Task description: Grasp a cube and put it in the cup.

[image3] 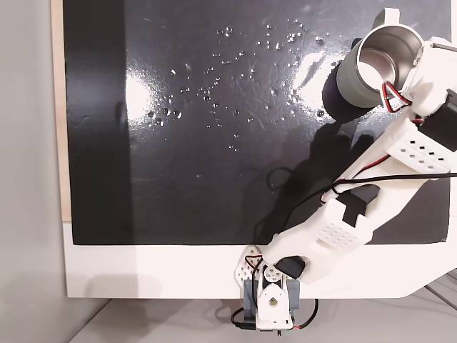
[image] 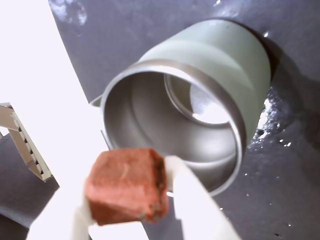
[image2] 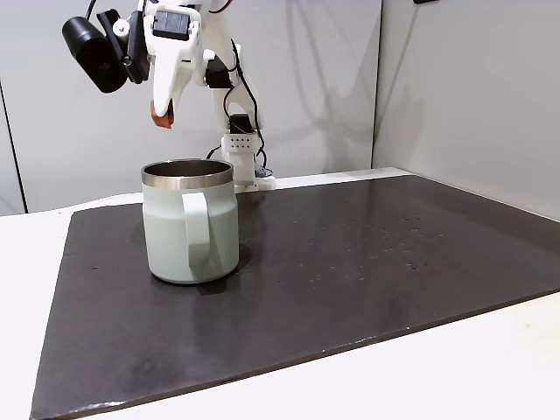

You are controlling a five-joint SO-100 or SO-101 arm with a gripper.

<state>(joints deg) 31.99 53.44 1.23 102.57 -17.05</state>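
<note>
Cube: brick-red cube [image: 127, 185] pinched between the two white fingers [image: 192, 200], lifted well clear of the desk; in a fixed view it shows as a small reddish tip [image2: 162, 116] under the arm.
Fingers: pressed onto opposite faces of the cube, pointing downward, no visible gap at the pads.
Cup: mint-green cup [image2: 191, 223] upright on the dark mat [image2: 350, 262], near the mat's left edge in that view, handle toward the camera; from above it sits by the far right corner [image3: 375, 68].
Key relation: cube hangs above the rim and seems a little short of the opening; in the wrist view the steel mouth [image: 172, 125] lies just ahead of the cube, not yet under it.
Next move, as judged: carry the fingers forward over the mouth, then spread them.
Risk: releasing now could clip the rim.
</note>
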